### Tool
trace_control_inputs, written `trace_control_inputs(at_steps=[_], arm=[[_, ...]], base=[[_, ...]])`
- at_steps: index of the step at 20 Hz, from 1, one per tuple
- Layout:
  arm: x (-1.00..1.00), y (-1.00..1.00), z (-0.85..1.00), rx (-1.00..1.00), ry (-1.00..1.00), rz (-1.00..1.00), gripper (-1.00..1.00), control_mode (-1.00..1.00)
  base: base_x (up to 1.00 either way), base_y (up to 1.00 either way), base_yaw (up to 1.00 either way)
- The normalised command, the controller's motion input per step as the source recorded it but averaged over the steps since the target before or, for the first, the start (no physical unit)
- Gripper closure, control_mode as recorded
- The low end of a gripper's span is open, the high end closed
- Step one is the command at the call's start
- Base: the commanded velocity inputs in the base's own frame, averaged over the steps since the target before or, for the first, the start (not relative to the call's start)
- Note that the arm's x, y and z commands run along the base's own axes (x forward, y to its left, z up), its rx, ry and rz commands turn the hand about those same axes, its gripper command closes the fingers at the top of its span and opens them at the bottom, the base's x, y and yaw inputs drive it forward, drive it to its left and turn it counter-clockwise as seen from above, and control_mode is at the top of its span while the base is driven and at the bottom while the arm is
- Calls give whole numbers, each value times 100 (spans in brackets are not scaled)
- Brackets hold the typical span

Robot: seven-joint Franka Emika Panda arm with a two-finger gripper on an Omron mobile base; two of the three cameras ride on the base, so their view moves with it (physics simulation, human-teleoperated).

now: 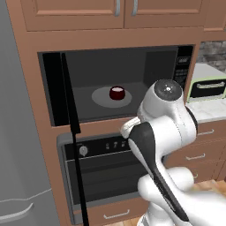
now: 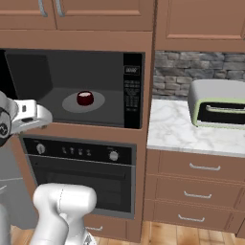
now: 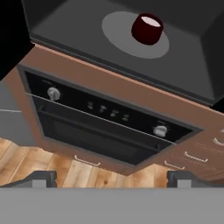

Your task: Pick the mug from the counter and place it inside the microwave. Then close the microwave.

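The dark red mug (image 1: 117,92) (image 2: 84,98) (image 3: 147,28) stands upright on the round grey turntable (image 1: 100,99) (image 3: 117,25) inside the black microwave (image 1: 154,66) (image 2: 132,91). The microwave door (image 1: 70,110) hangs wide open, seen edge-on at the cavity's left side. My gripper (image 3: 113,179) is open and holds nothing. It hovers outside the cavity, in front of the mug, looking down past the wall oven. The marble counter (image 1: 207,111) (image 2: 177,129) lies to the right of the microwave.
A black wall oven (image 1: 106,167) (image 2: 81,177) (image 3: 100,127) with knobs sits under the microwave. A pale green toaster oven (image 1: 207,86) (image 2: 217,107) stands on the counter. A grey fridge (image 1: 17,154) fills the left. Wooden drawers (image 2: 201,167) are below the counter.
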Motion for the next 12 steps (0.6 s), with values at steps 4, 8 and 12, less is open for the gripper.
trace_control_inputs(at_steps=[4,8,12], arm=[[-68,-6,41,0,-8,0,-100,-100],[-77,-4,48,0,-10,0,-100,-100],[-65,-3,38,0,-9,0,-100,-100]], base=[[0,0,0],[0,0,0],[0,0,0]])
